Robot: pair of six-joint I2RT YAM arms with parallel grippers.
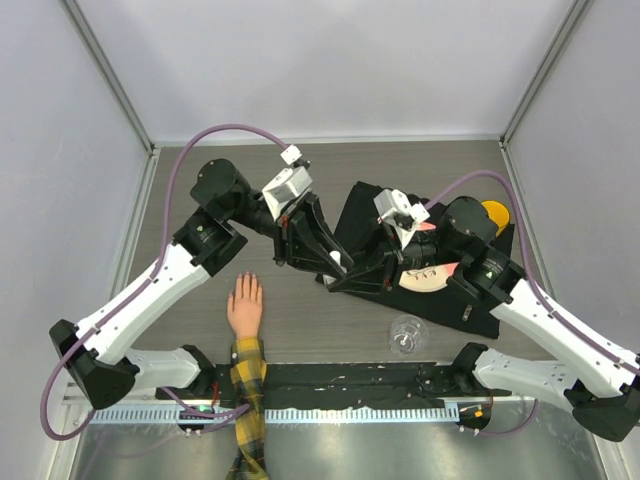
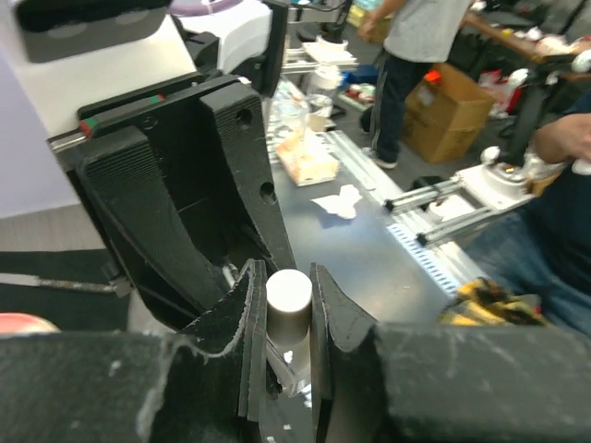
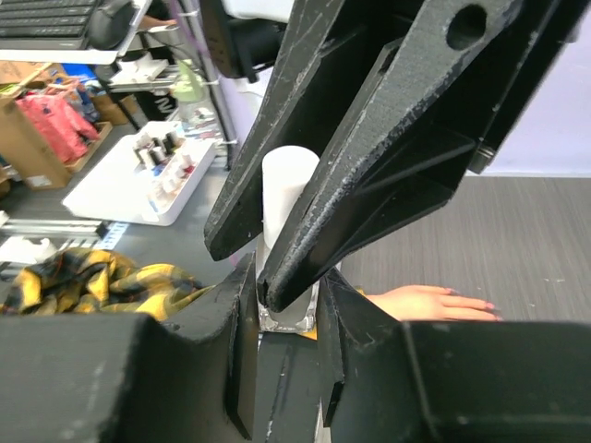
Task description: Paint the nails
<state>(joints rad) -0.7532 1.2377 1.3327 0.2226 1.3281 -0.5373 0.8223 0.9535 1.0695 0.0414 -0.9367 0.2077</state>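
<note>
A peach fake hand (image 1: pixel 245 305) lies flat on the table with its fingers pointing away from the arms and a yellow-and-black plaid sleeve (image 1: pixel 248 400) behind it. Its nails (image 1: pixel 245 279) are dark pink, and the hand (image 3: pixel 429 302) also shows in the right wrist view. The two grippers meet above the table to its right. My right gripper (image 3: pixel 288 286) is shut on the clear glass body of a nail polish bottle (image 3: pixel 288 318). My left gripper (image 2: pixel 289 277) is opening around the bottle's pale round cap (image 2: pixel 289 295), coming from above-left (image 1: pixel 335 265).
A black cloth (image 1: pixel 370 205) lies under the right arm, with a pale dish (image 1: pixel 425 280) and an orange object (image 1: pixel 495 213) on it. A clear glass cup (image 1: pixel 406 333) stands near the front. A black strip (image 1: pixel 350 380) runs along the near edge.
</note>
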